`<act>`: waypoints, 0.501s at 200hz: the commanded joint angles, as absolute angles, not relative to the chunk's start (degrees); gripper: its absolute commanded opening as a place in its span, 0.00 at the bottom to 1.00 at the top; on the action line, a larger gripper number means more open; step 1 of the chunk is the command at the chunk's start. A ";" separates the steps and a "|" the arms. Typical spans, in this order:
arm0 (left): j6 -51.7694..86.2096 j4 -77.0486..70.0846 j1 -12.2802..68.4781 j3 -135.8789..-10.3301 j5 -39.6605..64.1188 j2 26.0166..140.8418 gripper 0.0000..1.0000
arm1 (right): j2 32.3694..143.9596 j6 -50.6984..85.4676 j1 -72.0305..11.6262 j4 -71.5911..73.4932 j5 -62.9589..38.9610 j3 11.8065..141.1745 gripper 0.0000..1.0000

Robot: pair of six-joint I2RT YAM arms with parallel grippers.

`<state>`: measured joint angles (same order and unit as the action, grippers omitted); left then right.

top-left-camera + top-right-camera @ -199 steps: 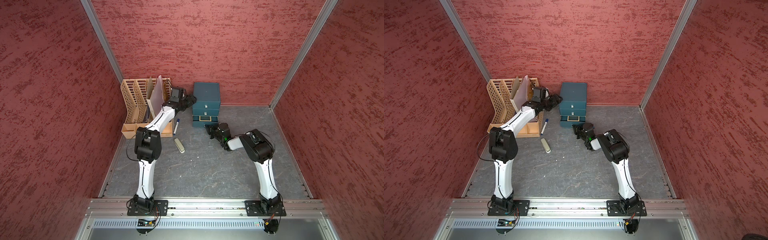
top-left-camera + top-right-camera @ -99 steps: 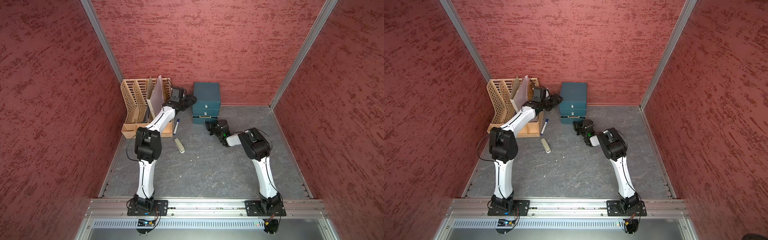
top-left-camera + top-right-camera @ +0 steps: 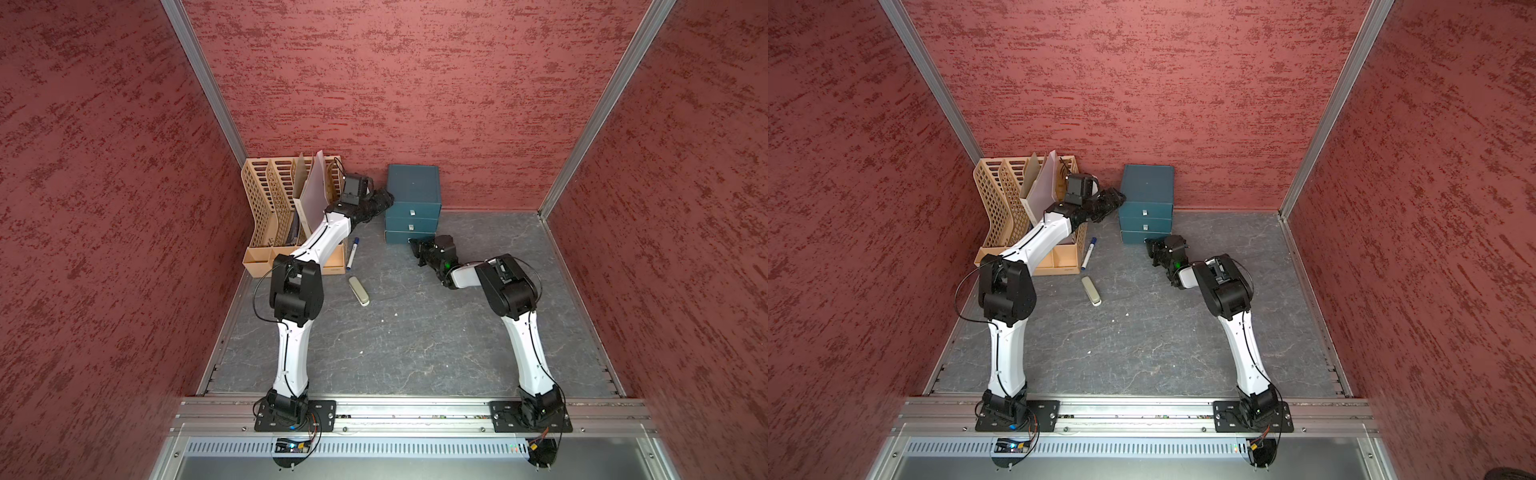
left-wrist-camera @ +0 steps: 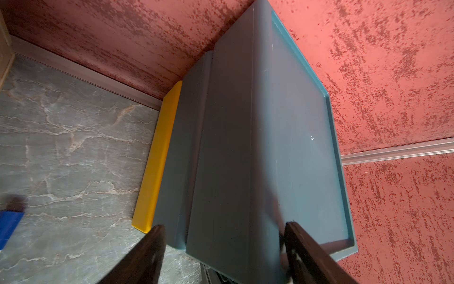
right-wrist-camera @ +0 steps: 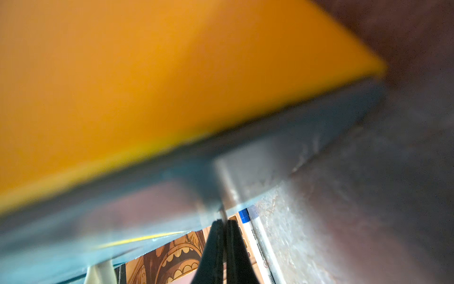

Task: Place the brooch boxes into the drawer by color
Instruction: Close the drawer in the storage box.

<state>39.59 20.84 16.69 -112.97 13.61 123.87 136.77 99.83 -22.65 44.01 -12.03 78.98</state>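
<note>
The drawer (image 3: 413, 185) (image 3: 1148, 183) is a dark teal chest of three stacked drawers against the back wall. All three fronts sit nearly flush. My left gripper (image 3: 386, 199) (image 4: 223, 236) straddles the chest's upper left corner, one finger on its top and one against its side, clamping it. My right gripper (image 3: 413, 243) (image 5: 222, 221) is low at the bottom drawer's front (image 3: 397, 237). It is shut on that drawer's small silver pull (image 5: 228, 177). A blurred yellow-orange surface (image 5: 147, 73) fills much of the right wrist view. No brooch boxes are in view.
A beige slotted file rack (image 3: 270, 208) with sheets stands left of the chest, right behind my left arm. A blue-capped marker (image 3: 352, 251) and a grey-green oblong block (image 3: 358, 291) lie on the grey floor in front of it. Red walls close in on three sides.
The bottom drawer stood pulled out a second ago, showing a dark inside. My right gripper has moved toward the chest and the drawer has slid in. My left arm has not moved.
</note>
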 commanded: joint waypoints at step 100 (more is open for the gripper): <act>39.25 24.95 17.93 -113.86 14.09 122.88 0.80 | 133.25 101.86 -21.46 43.11 -8.58 73.40 0.44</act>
